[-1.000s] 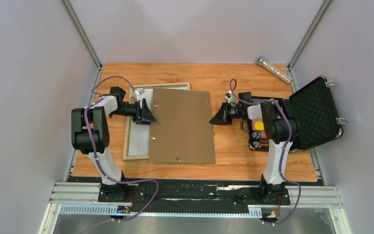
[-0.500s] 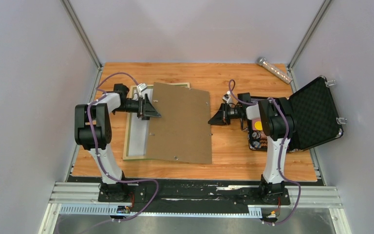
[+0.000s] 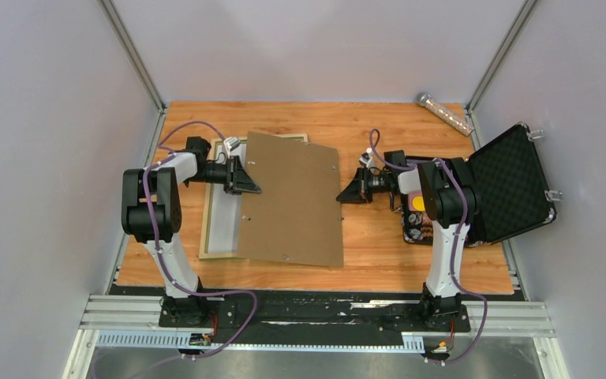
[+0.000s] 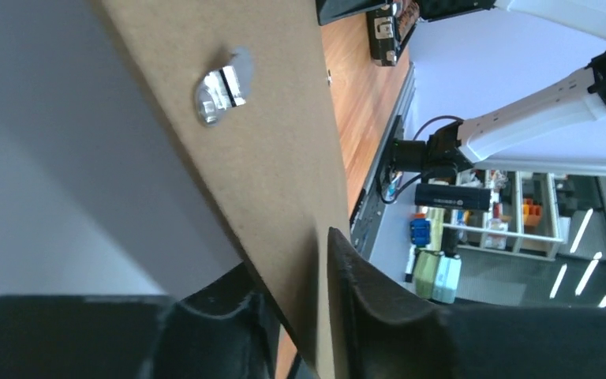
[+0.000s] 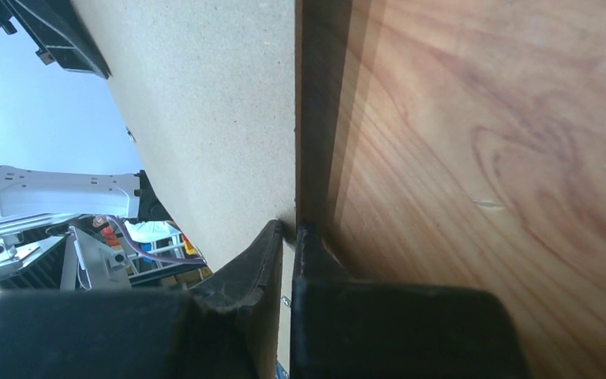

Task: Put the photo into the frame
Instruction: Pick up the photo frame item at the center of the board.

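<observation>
Since a second earlier, the backing board [image 3: 292,197] has been raised at its left edge, with the left fingers [image 4: 379,316] still closing around it and clamped by the right fingers [image 5: 241,280]. On the bench [image 3: 379,245] lies the frame [image 3: 204,225]. The pale sheet [image 3: 222,217] within it is judged to be the photo, which is thin, easily creased and best taken by an edge.

A: Is any lettering showing anywhere?
B: Nothing is reading clearly. A black box [image 4: 451,197] at three o'clock in the left wrist view is carrying a pale line of print, too small to make out.
</observation>
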Controlling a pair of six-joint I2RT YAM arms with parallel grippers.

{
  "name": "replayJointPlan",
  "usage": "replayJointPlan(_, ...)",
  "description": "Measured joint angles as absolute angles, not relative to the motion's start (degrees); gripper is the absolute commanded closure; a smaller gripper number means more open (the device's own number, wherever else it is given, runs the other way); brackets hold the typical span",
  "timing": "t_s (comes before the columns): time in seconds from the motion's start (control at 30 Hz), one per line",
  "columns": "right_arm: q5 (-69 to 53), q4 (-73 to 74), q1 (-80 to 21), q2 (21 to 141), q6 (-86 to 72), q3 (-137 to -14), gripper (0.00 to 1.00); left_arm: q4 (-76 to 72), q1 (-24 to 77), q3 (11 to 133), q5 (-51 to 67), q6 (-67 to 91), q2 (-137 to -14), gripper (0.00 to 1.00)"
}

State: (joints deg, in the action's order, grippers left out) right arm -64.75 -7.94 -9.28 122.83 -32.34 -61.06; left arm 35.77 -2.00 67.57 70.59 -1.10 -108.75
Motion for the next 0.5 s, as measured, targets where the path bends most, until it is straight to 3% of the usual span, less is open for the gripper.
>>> replayJointPlan(0.1, -64.8, -8.0, -9.3, 122.8, -32.3, -61.0, 0.83, 35.6, -2.0, 67.5, 69.7, 0.2, -108.7, 0.99)
replayJointPlan(0.33, -65.9, -8.4, -9.9, 122.1, -32.2, -60.8, 0.40, 38.7, -1.9, 67.7, 70.6, 4.4, -108.7, 1.00)
replayJointPlan(0.43, -65.6, -8.4, -10.0, 120.2, -31.6, -60.8, 0.30, 42.3, -2.7, 68.7, 70.6, 2.0, -108.8, 1.00)
replayJointPlan(0.5, -65.5, -8.4, -9.9, 118.9, -31.4, -60.8, 0.29, 46.7, -3.7, 70.3, 70.5, -1.1, -108.8, 1.00)
